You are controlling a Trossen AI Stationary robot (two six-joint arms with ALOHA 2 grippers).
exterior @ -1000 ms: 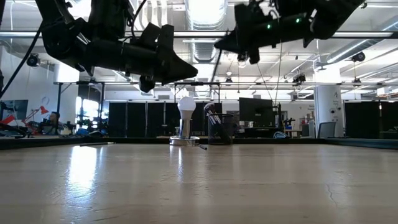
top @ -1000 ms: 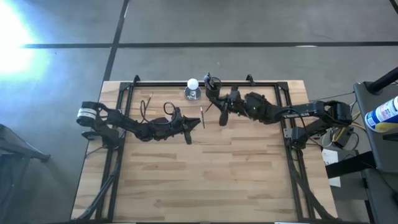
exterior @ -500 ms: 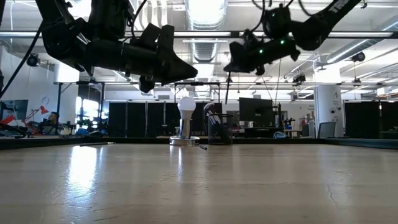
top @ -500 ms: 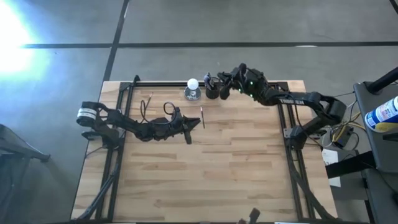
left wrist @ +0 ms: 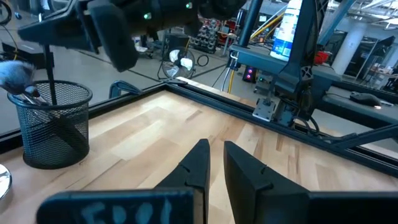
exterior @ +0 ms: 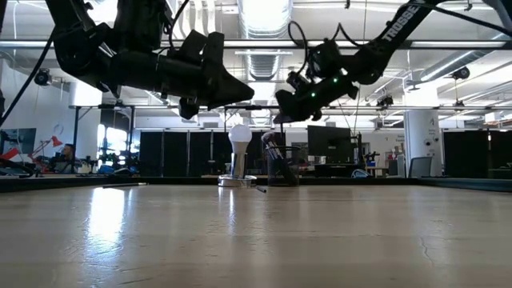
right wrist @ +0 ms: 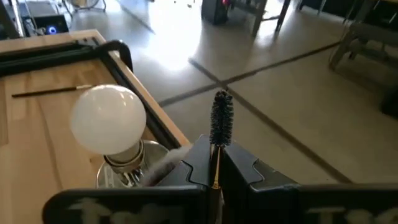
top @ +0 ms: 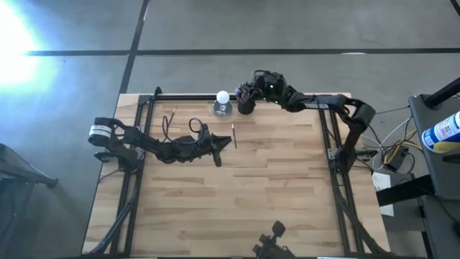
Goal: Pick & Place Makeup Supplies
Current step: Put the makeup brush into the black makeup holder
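High view | right tool [top: 248,94] clamps mascara wand [right wrist: 221,118], now over cup [top: 245,106] | left tool [top: 228,141] narrowly parted, unmoved

Strong glare whitens the floor [top: 21,36] at the high view's upper left, ceiling lights [exterior: 264,12] backlight the low view, turning the arms to silhouettes, and the near tabletop [exterior: 256,240] is soft.

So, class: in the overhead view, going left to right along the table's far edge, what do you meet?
Thin brush lying loose → white light bulb on shiny metal base → small black mesh cup → right hand, above the cup.
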